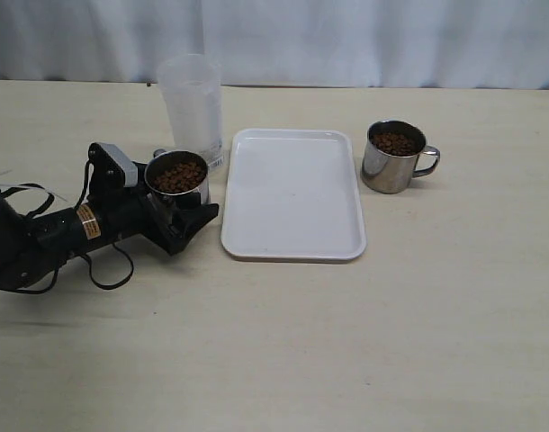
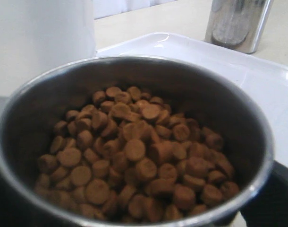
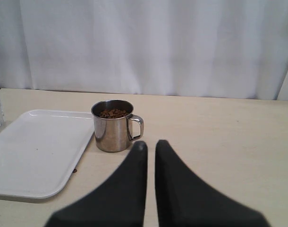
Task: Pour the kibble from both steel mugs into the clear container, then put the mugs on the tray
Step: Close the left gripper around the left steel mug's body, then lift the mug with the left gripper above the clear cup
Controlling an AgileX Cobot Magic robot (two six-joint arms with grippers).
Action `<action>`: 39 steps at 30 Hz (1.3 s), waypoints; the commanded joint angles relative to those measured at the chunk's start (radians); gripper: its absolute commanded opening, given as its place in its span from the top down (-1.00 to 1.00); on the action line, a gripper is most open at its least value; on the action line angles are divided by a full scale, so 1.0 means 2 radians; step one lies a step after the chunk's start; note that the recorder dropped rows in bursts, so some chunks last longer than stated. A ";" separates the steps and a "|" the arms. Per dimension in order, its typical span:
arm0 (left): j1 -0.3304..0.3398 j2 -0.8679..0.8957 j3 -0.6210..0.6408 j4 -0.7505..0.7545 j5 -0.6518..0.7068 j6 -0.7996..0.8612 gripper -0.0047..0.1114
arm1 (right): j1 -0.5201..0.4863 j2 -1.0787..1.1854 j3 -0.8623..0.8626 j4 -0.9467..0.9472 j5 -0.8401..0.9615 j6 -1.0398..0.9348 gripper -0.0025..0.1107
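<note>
My left gripper [image 1: 179, 218] is part open around a steel mug [image 1: 193, 193], upright and full of brown kibble [image 1: 176, 177]. This mug [image 2: 248, 142] and its kibble [image 2: 134, 156] fill the left wrist view. The clear container [image 1: 193, 108] stands empty just behind it, also seen as the pale wall [image 2: 40, 38]. The second steel mug [image 1: 390, 166] with kibble [image 1: 396, 142] stands right of the white tray [image 1: 292, 198], handle to the right. My right gripper [image 3: 150, 147] is shut and empty, short of that mug [image 3: 113, 135]. It is outside the exterior view.
The white tray [image 3: 35, 151] lies bare between the two mugs. One stray pellet [image 3: 74, 170] lies on the table by the tray's edge. A white curtain [image 1: 346, 40] hangs behind the table's far edge. The left arm's cables [image 1: 103, 270] trail on the table.
</note>
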 commanded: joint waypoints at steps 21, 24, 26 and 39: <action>0.023 -0.067 0.001 0.101 0.004 -0.092 0.92 | -0.003 -0.002 0.001 -0.003 -0.003 -0.002 0.87; 0.038 -0.092 0.002 0.125 0.021 -0.110 0.92 | -0.003 -0.002 0.001 -0.003 -0.003 -0.002 0.87; 0.051 -0.106 0.002 0.140 0.021 -0.133 0.92 | -0.003 -0.002 0.001 -0.003 -0.003 -0.002 0.87; 0.106 -0.223 -0.005 0.149 0.140 -0.188 0.92 | -0.001 -0.002 0.001 -0.003 -0.003 -0.002 0.87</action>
